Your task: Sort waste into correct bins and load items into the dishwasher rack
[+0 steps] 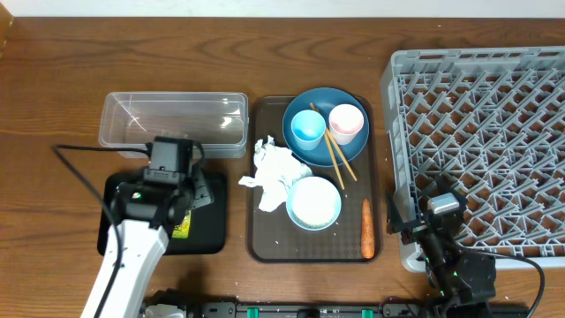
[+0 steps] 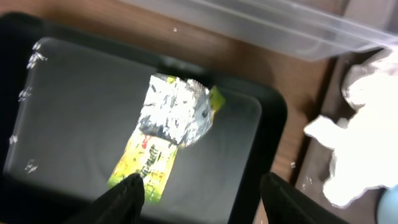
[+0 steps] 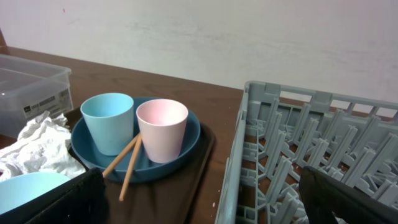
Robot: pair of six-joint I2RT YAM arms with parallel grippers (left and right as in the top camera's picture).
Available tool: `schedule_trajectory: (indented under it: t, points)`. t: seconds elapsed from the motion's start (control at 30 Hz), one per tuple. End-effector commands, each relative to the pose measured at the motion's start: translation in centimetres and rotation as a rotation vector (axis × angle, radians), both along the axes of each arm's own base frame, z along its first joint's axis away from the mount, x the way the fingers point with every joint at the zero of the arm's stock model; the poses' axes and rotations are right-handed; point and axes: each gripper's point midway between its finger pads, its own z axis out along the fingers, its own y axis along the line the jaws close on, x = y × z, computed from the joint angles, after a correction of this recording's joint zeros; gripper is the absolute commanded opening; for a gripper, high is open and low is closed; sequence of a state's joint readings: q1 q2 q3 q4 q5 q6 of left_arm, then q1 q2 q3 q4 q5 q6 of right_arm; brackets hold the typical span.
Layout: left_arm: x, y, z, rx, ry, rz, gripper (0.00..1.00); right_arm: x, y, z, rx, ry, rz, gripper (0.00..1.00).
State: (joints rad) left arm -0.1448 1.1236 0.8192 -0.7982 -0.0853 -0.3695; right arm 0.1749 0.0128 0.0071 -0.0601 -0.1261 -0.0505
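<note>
Jaws of my left gripper stand apart, holding nothing; just ahead of them the crumpled foil wrapper lies loose in the black tray. It looks feather-light, crinkly and easily crushed, so any pickup should pinch the bunched silver wad, not the flat yellow-green label. Beyond the tray sits the clear tub, with the white tissue off to the right.
</note>
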Motion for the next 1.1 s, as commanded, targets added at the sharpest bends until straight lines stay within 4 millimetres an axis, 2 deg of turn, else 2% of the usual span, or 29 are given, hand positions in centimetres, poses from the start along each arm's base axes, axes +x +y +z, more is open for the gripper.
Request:
schedule_trajectory:
  t: [0.0, 0.17, 0.2, 0.3, 0.37, 0.47, 0.53, 0.67, 0.87, 0.93, 1.0, 1.07]
  points:
    - [-0.3, 0.4, -3.4, 0.019, 0.068, 0.014, 0.63, 0.0, -0.1, -0.1, 0.012, 0.005, -0.005, 0.99]
    - [0.7, 0.2, -6.7, 0.027, 0.125, 0.016, 0.58, 0.0, -0.1, -0.1, 0.012, 0.005, -0.005, 0.99]
    - [0.8, 0.2, -7.2, 0.029, 0.136, 0.016, 0.51, 0.0, -0.1, -0.1, 0.012, 0.005, -0.005, 0.99]
    - [1.4, 0.2, -7.9, 0.031, 0.141, 0.017, 0.06, 0.0, -0.1, -0.1, 0.012, 0.005, -0.005, 0.99]
    - [1.8, 0.4, -7.6, 0.043, 0.118, 0.022, 0.06, 0.0, -0.1, -0.1, 0.012, 0.005, -0.005, 0.99]
    - [2.5, 0.9, -6.1, 0.069, 0.065, 0.034, 0.06, 0.0, -0.1, -0.1, 0.012, 0.005, -0.005, 0.99]
    - [2.7, 0.8, -4.5, 0.063, 0.031, 0.035, 0.06, 0.0, -0.1, -0.1, 0.012, 0.005, -0.005, 0.99]
    - [3.0, 0.8, 0.4, 0.046, -0.070, 0.038, 0.06, 0.0, -0.1, -0.1, 0.012, 0.005, -0.005, 0.99]
    - [5.1, 0.4, 11.1, -0.012, -0.412, 0.046, 0.06, 0.0, -0.1, -0.1, 0.012, 0.005, -0.005, 0.99]
    - [6.3, 0.3, 13.8, -0.032, -0.538, 0.049, 0.06, 0.0, -0.1, -0.1, 0.012, 0.005, -0.005, 0.99]
    - [7.5, 0.1, 15.7, -0.047, -0.629, 0.052, 0.06, 0.0, -0.1, -0.1, 0.012, 0.005, -0.005, 0.99]
    - [9.0, -0.1, 16.5, -0.054, -0.684, 0.054, 0.06, 0.0, -0.1, -0.1, 0.012, 0.005, -0.005, 0.99]
